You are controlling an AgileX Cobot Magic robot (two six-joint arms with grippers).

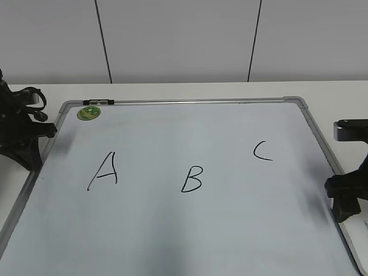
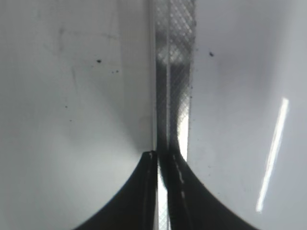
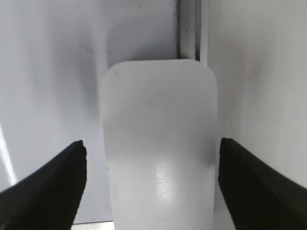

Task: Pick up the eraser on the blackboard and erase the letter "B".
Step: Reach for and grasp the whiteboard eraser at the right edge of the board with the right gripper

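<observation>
blackboard (image 3: 48, 72), eraser (image 3: 160, 143) between hand (image 3: 152, 184) fingers

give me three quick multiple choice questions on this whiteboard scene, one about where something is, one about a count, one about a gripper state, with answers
1. Where on the blackboard is the green magnet?
A. far left corner
B. beside the letter C
C. near right corner

2. How many handwritten letters are on the board?
A. two
B. three
C. five

3. How does the right gripper stand relative to the eraser?
A. shut, well away from it
B. open, with a finger on each side of it
C. clamped on it and lifting it

Answers:
1. A, the magnet sits just inside the frame's far left corner in the exterior view.
2. B, only the A, the letter "B" and the C are written there.
3. B, the right wrist view shows the dark fingers spread wide, with a gap to the white eraser on both sides.
</observation>
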